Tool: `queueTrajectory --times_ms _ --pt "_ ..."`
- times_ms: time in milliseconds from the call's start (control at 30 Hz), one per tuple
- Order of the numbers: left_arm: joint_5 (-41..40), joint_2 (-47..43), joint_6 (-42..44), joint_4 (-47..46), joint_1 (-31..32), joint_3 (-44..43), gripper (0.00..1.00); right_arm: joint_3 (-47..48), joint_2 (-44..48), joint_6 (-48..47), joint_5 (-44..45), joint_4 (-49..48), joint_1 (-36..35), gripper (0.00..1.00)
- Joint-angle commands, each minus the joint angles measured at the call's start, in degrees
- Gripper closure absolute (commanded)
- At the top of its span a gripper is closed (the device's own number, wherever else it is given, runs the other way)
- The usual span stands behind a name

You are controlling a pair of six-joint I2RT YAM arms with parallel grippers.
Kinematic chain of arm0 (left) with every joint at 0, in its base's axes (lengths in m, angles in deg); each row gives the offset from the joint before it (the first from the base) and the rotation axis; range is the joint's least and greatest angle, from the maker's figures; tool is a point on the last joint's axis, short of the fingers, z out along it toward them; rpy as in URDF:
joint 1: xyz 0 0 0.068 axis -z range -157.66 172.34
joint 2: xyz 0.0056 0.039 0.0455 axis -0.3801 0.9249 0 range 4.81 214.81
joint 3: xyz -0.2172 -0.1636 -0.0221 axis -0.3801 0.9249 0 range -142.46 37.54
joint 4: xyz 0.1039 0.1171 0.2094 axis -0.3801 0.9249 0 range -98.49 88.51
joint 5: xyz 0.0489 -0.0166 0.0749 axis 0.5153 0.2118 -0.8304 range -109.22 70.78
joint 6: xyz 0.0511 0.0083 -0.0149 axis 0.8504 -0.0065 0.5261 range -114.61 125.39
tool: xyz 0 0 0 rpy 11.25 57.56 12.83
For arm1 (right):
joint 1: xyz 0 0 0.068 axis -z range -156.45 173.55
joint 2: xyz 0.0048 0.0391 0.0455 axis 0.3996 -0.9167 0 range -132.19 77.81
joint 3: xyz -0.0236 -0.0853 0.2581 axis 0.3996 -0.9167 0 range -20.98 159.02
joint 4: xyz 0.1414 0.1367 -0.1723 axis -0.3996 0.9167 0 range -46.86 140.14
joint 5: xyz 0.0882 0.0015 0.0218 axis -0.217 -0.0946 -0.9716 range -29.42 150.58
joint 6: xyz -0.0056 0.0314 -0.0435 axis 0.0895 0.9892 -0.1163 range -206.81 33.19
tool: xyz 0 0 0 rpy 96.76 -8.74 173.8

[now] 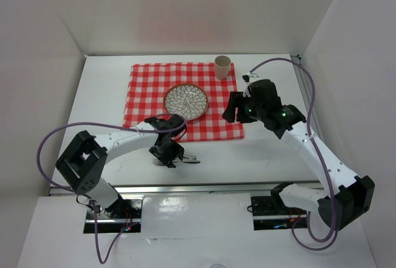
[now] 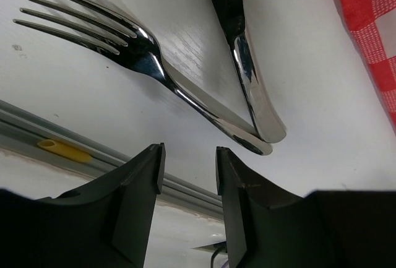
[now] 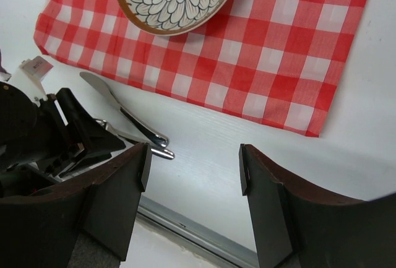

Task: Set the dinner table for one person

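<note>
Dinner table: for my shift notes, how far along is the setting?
Done: plate and cup sit on the checked cloth. In hand: the open left gripper hovers by the fork and knife, both on bare tabletop. Left: placing them beside the plate. The right gripper: open, empty.

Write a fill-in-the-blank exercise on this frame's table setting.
The cloth is checked red and ____.
The fork has ____ tines.
The cup stands at the cloth's far ____ corner.
The left claw and right claw are not shut but ____.
Missing words: white; four; right; open.
</note>
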Motion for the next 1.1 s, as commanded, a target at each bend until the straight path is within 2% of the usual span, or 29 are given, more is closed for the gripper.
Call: queueTrajectory --times_ms 0,167,400,700,900,1067 --pt "-0.59 -0.24 -7.38 -0.09 0.54 -1.82 0.45 1.25 1.09 -1.24 0.70 3.62 0.33 0.30" --pt "-1.21 1.69 -9.32 -0.62 0.54 -1.82 0.46 1.77 1.71 -2.38 1.23 5.38 0.33 0.30" --pt "-3.32 -0.15 -12.66 -3.08 0.54 3.80 0.50 0.64 2.76 -2.91 0.71 6.44 1.38 0.30" --pt "-3.84 3.19 -13.19 -2.56 0.54 3.10 0.57 -0.42 2.76 -2.91 0.09 6.44 1.39 0.30" --pt "-5.33 3.80 -13.89 -3.08 0.54 3.10 0.58 -1.04 2.76 -2.91 -0.96 6.44 1.39 0.30" --pt "-4.81 3.19 -11.18 -2.56 0.54 1.43 0.58 -1.04 2.23 -2.91 -1.49 6.44 1.39 0.30"
